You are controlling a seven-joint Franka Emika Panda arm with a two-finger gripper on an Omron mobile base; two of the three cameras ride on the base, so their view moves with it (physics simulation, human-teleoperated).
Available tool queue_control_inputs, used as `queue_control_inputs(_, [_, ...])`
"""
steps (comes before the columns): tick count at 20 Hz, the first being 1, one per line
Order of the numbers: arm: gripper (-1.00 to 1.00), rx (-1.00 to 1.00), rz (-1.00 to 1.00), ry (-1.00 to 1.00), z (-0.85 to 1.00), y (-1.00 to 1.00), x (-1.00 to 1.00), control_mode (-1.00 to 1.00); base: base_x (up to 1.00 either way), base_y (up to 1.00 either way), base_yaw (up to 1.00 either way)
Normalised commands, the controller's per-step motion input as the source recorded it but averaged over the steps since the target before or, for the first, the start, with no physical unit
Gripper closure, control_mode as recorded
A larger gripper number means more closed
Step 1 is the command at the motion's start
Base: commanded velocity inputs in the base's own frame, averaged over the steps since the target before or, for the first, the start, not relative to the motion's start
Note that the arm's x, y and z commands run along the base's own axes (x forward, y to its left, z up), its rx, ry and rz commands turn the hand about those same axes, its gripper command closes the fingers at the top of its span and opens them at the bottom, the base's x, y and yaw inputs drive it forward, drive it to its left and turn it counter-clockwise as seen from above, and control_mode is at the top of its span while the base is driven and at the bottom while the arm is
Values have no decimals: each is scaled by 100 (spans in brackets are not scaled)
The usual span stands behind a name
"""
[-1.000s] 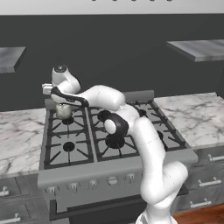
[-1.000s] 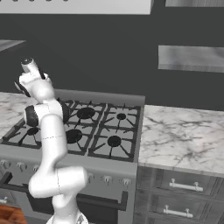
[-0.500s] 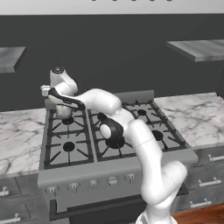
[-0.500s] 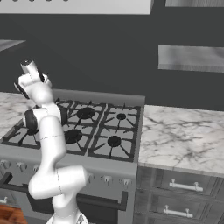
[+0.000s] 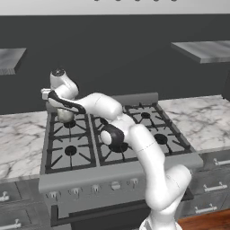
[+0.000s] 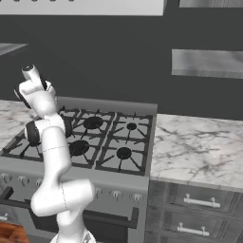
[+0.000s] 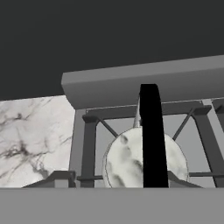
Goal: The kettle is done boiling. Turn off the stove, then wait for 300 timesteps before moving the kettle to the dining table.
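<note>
Fingers (image 7: 148, 186) straddle the kettle's (image 7: 124, 159) black handle (image 7: 151, 131); grip unclear.

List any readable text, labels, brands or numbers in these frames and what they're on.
None: no words, numbers or brand marks can be read. The stove front and its knobs are plain, the kettle is bare metal, and the drawers carry no labels.

Silver kettle (image 7: 127, 164) w/ blk handle (image 7: 152, 131)
</note>
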Motion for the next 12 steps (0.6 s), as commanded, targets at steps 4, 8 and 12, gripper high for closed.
queue_control_inputs(4, [100, 3, 1, 0, -19, 0, 2, -100, 0, 0, 0])
queue_control_inputs(8, [100, 1, 0, 0, -9, 0, 0, -100, 0, 0, 0])
queue_control_inputs(12, [100, 0, -4, -3, 1, 0, -18, -100, 0, 0, 0])
